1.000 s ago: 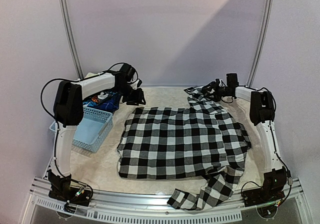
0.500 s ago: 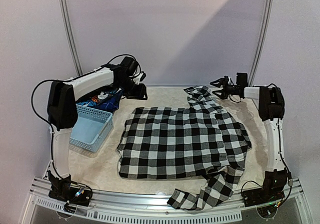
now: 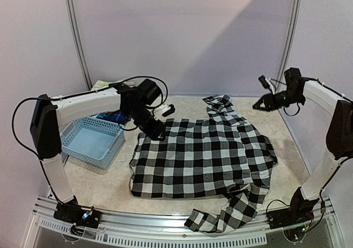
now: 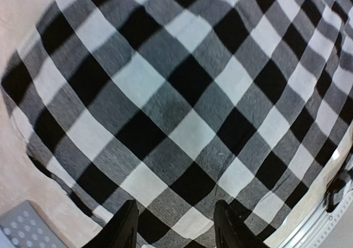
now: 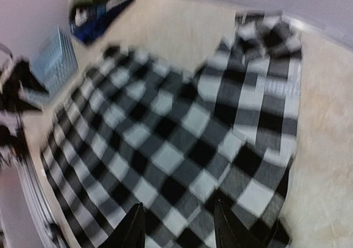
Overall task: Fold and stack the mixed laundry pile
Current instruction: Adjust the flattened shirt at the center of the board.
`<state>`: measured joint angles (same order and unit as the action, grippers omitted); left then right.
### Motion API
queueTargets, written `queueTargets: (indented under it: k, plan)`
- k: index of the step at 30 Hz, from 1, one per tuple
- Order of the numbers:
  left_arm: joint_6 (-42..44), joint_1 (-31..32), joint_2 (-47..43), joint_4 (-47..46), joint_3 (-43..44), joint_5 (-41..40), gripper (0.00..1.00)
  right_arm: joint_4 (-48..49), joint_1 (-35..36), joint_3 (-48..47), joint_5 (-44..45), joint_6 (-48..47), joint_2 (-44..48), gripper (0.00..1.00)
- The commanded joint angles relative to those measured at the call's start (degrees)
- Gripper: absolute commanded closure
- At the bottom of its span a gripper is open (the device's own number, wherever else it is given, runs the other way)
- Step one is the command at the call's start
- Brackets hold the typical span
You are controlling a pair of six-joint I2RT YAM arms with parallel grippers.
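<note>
Left fingers (image 4: 127, 228) spread and empty, low over the far left corner of the shirt (image 3: 204, 157). Right fingers (image 5: 134, 228) apart too, holding nothing, up in the air beside the collar. Shirt lies flat on the table (image 3: 107, 184), one sleeve reaching the near edge.

The left arm (image 3: 83, 100) rises from its base at the near left, bends at the elbow and reaches toward the middle. Its wrist is turned down, so the left gripper (image 3: 156, 132) points low, with its two fingers (image 4: 124, 228) apart and nothing between them. The right arm (image 3: 322, 90) stands tall at the right side and bends over to the left; the right gripper (image 3: 260, 105) hangs high in the air, tilted a little downward, its fingers (image 5: 132, 228) also parted and holding nothing.
</note>
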<state>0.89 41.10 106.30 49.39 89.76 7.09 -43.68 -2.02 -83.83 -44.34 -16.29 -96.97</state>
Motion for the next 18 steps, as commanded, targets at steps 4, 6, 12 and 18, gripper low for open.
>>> queueTargets:
  k: [4, 6, 12, 18]
  plan:
    - [-0.6, 0.7, -1.0, -0.6, -11.5, 2.4, 0.52, -15.2, -0.2, 18.1, 18.8, -23.4, 1.8, 0.61]
    - [-0.6, 0.5, 0.8, -1.3, -12.1, 1.0, 0.53, -13.9, -0.2, 18.9, 22.3, -22.7, 1.3, 0.61]
    - [-2.6, -0.9, 7.9, -1.6, -9.5, -1.3, 0.53, -10.7, -0.2, 18.5, 28.5, -21.4, -3.6, 0.62]
    - [-3.5, -3.7, 10.2, -0.1, -9.4, -5.3, 0.53, -5.6, -0.2, 18.2, 35.1, -20.6, -9.1, 0.63]
